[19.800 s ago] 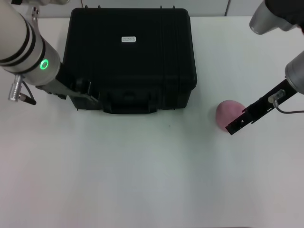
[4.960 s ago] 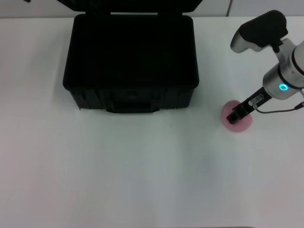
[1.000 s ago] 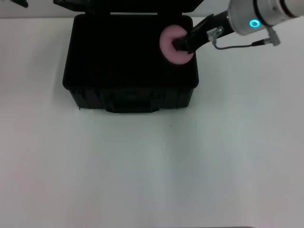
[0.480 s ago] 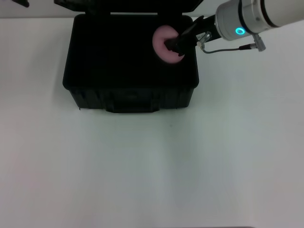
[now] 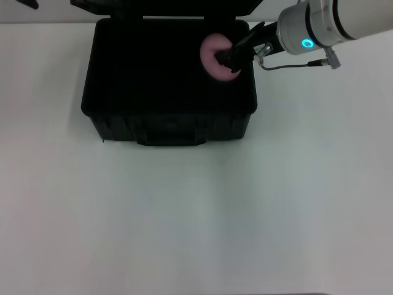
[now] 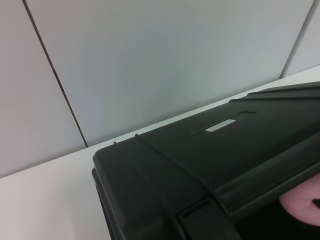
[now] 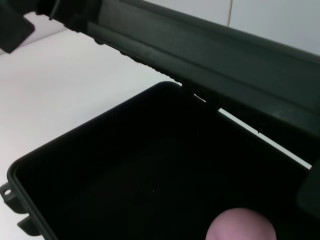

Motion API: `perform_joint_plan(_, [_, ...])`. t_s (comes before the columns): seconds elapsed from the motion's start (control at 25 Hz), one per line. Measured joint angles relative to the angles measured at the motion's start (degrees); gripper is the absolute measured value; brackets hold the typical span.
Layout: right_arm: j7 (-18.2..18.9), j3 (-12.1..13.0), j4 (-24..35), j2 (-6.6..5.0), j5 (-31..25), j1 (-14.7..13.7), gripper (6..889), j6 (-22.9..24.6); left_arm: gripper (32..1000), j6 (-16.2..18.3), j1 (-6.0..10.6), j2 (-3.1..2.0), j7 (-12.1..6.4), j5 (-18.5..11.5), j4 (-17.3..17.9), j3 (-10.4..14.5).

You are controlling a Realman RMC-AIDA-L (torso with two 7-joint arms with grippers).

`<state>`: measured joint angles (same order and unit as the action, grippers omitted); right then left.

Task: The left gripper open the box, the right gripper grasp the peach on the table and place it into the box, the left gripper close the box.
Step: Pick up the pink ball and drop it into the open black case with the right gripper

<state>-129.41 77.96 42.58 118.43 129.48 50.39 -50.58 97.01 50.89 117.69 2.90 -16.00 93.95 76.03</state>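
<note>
The black box (image 5: 169,126) stands open at the back of the table, its lid (image 5: 166,5) raised at the rear. My right gripper (image 5: 228,56) reaches in from the right on the grey-silver arm and is shut on the pink peach (image 5: 214,54), holding it over the right rear of the box's dark inside. The right wrist view looks down into the box (image 7: 85,127), with the peach (image 7: 241,225) at the frame's edge. The left wrist view shows the lid (image 6: 210,150) from outside and a bit of the peach (image 6: 300,202). Only a black bit of the left gripper (image 5: 27,3) shows at the far left.
The white table (image 5: 196,215) stretches in front of and beside the box. A pale panelled wall (image 6: 150,60) rises behind the box.
Over the last second my right gripper carried the peach a little leftward over the box's inside, then almost stopped. The lid stays up.
</note>
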Motion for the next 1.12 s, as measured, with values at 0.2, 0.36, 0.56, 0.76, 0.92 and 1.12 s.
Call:
perform_joint_plan(0.2, [0.0,0.0,-0.5,-0.03,0.0,0.3,56,0.2,412,0.0,0.00,0.00,0.00,0.0,0.0,0.1])
perform_joint_plan(0.36, [0.0,0.0,-0.6,-0.04,0.1,0.3,66,0.2,414,0.0,0.00,0.00,0.00,0.0,0.0,0.1])
perform_joint_plan(0.56, [0.0,0.0,-0.6,-0.04,0.3,0.3,78,0.2,416,0.0,0.00,0.00,0.00,0.0,0.0,0.1])
perform_joint_plan(0.76, [0.0,0.0,-0.6,-0.04,0.3,0.3,90,0.2,418,0.0,0.00,0.00,0.00,0.0,0.0,0.1])
perform_joint_plan(0.92, [0.0,0.0,-0.7,-0.04,0.4,0.4,100,0.2,419,0.0,0.00,0.00,0.00,0.0,0.0,0.2])
perform_joint_plan(1.12, [0.1,0.0,-0.8,-0.12,0.4,0.4,178,0.2,421,0.0,0.02,0.00,0.00,0.0,0.0,0.2])
